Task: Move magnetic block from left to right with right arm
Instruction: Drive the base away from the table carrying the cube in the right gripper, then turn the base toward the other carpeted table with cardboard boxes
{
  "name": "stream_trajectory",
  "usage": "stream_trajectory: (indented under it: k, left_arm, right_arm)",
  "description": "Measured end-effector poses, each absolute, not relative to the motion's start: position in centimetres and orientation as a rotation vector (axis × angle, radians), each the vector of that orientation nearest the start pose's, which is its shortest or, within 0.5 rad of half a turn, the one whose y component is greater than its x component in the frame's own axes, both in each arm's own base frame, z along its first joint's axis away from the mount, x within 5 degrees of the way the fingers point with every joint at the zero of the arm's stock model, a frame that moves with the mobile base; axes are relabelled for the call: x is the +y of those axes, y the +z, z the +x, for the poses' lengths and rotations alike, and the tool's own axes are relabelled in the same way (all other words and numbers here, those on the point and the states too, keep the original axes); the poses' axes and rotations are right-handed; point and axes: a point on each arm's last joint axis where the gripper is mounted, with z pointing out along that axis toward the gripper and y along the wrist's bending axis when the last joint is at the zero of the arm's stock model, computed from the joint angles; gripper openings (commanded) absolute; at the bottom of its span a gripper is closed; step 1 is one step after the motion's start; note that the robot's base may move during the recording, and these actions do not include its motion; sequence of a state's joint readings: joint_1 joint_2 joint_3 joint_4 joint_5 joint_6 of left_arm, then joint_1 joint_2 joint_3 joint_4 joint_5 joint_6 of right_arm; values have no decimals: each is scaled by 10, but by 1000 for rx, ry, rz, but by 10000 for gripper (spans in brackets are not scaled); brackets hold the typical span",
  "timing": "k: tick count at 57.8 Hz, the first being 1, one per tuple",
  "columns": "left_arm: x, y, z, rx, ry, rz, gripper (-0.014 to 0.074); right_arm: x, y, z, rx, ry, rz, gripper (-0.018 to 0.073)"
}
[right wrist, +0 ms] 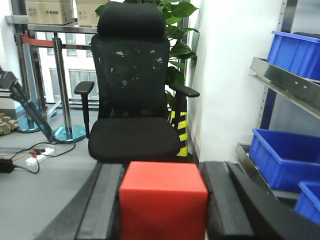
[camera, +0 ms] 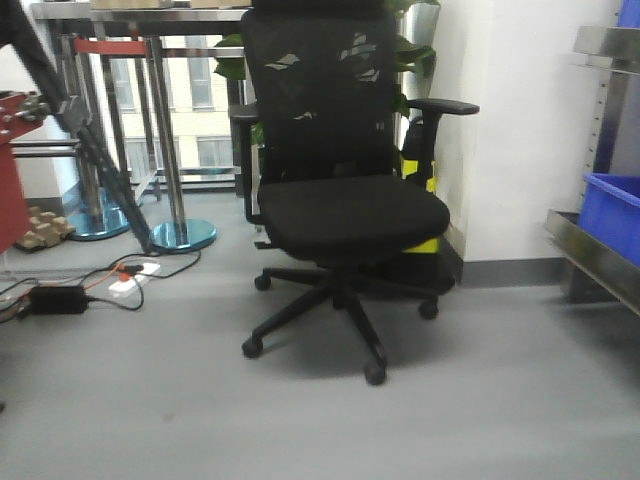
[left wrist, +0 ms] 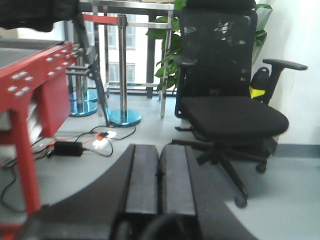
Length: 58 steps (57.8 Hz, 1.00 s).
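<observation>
The magnetic block (right wrist: 163, 205), a plain bright-red cube, fills the bottom centre of the right wrist view. My right gripper (right wrist: 163, 169) is shut on it, one dark finger pressed against each side, and the block is held up off the floor. In the left wrist view my left gripper (left wrist: 159, 148) is shut, its two grey pads (left wrist: 142, 175) pressed together with nothing between them. The exterior front view shows neither the grippers nor the block.
A black office chair (camera: 345, 205) stands straight ahead on the grey floor. A red metal frame (left wrist: 30, 95) is at the left, with cables and a power brick (left wrist: 67, 148) on the floor. Blue bins (right wrist: 282, 157) sit on steel shelves at the right. Chrome posts (camera: 165, 150) stand behind.
</observation>
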<state>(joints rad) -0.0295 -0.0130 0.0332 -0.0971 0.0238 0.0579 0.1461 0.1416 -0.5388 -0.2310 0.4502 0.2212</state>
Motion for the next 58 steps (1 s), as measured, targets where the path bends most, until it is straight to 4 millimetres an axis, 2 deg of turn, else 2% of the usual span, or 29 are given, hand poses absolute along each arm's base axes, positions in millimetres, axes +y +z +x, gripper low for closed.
stream_trajectory:
  k: [58]
  left_arm:
    - [-2, 201, 57, 1528, -57, -5, -126]
  right_arm:
    - [-5, 341, 29, 1526, 49, -23, 236]
